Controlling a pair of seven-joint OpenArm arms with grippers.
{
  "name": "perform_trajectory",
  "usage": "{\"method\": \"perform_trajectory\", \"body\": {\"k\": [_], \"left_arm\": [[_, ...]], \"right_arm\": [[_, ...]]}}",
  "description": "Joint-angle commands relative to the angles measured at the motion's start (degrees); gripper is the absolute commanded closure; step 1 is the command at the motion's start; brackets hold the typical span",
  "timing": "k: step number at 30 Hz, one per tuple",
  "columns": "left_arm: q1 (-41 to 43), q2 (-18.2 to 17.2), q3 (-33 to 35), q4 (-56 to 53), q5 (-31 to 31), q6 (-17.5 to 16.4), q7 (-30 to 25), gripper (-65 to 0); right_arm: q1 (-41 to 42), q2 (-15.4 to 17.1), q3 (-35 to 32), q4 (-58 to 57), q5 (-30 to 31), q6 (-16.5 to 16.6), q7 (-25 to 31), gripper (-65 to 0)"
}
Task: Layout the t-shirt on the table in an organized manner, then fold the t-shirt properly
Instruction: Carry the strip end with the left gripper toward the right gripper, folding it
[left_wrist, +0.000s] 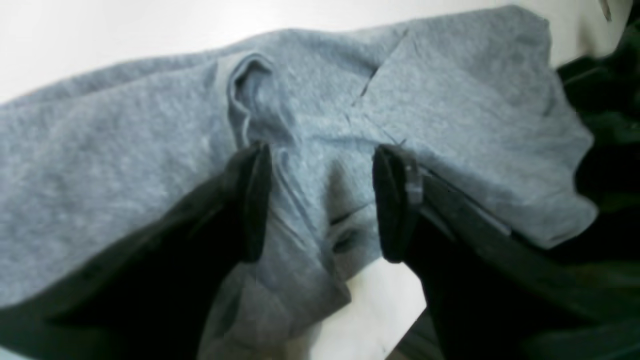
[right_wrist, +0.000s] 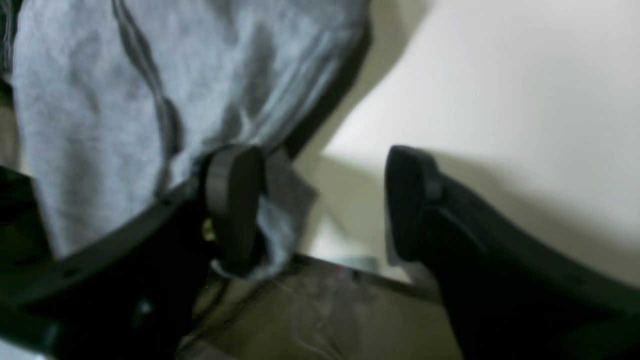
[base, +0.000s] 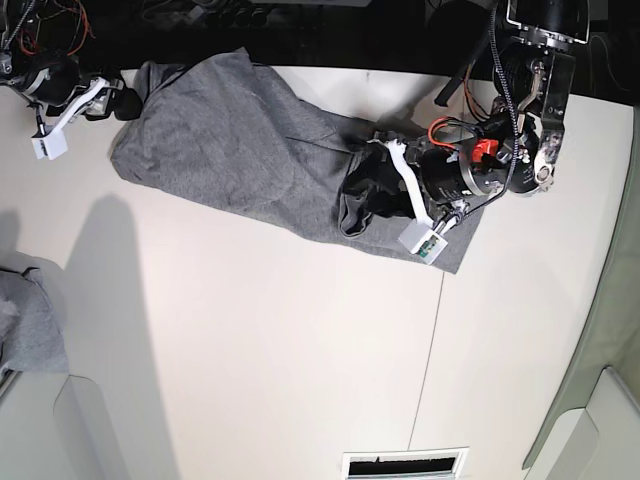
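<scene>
The t-shirt (base: 240, 150) lies spread in a rumpled band across the far part of the table (base: 300, 350), running from the far left corner toward the middle right. The left gripper (left_wrist: 320, 200) stands half open over a bunched fold, cloth between its fingers (left_wrist: 255, 200) but not pinched. The right gripper (right_wrist: 320, 205) is spread wide, one finger (right_wrist: 232, 200) against the shirt's edge, the other over bare table. The left arm (base: 470, 170) lies low across the shirt's right end, hiding the cloth beneath. The right wrist view is blurred.
</scene>
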Motion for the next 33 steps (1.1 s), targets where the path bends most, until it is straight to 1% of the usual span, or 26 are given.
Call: {"method": "perform_trajectory", "body": {"k": [1, 8, 12, 17, 18, 19, 21, 22, 24, 26, 28, 30, 33], "left_arm": [[-0.7, -0.3, -0.6, 0.9, -1.6, -0.3, -0.9, -34.8], [-0.7, -0.3, -3.2, 0.9, -1.6, -0.5, -0.9, -34.8], [-0.7, -0.3, -4.5, 0.9, -2.4, -0.5, -0.9, -34.8], [-0.7, -0.5, -5.0, 0.9, -2.9, -0.5, -0.9, -34.8], [-0.7, -0.7, -5.0, 0.9, -3.0, -0.5, -0.9, -34.8], [-0.7, -0.8, -5.0, 0.9, -3.0, -0.5, -0.9, -34.8], [-0.7, -1.3, -5.0, 0.9, -3.0, -0.7, -0.9, -34.8], [-0.7, -1.4, -5.0, 0.9, -3.1, -1.2, -0.9, -34.8], [-0.7, -2.1, -5.0, 0.9, -5.6, -3.3, -0.9, -34.7], [-0.7, -3.0, -5.0, 0.9, -9.6, -6.2, -0.9, -34.6], [-0.7, -3.2, -5.2, 0.9, -11.7, -6.2, 0.3, -34.6], [-0.7, -3.6, -5.8, 0.9, -13.7, -6.2, 2.1, -34.6], [-0.7, -4.3, -8.4, 0.9, -16.2, -6.2, 3.2, -34.6]], "right_arm": [[0.2, -0.1, 0.4, 0.9, 0.9, 0.4, 0.5, -39.7], [0.5, -6.0, 0.4, 0.9, 1.0, 0.7, 2.4, -39.7], [0.5, -8.2, 0.3, 0.9, 1.0, 0.9, 4.5, -39.6], [1.6, -10.3, 0.3, 0.9, 1.0, 1.1, 4.7, -39.1], [1.9, -10.7, 0.2, 0.9, 0.9, 1.0, 4.7, -35.6], [2.3, -11.0, 0.0, 0.9, 0.3, 1.0, 4.7, -29.7], [2.9, -11.2, -0.4, 0.9, -0.2, 1.0, 4.7, -15.4], [3.2, -11.2, -0.9, 0.9, -0.5, 1.1, 4.7, -9.4], [4.0, -11.2, -1.6, 0.9, -1.3, 1.4, 4.7, 0.0], [5.0, -11.2, -1.8, 0.9, -3.0, 1.9, 4.7, 0.0], [5.8, -10.9, -1.8, 0.9, -5.3, 1.9, 4.7, 0.0], [6.1, -10.1, -1.5, 0.9, -6.1, 1.9, 4.8, 0.0], [6.2, -7.4, 0.0, 0.9, -6.1, 1.9, 5.0, 0.0]]}}
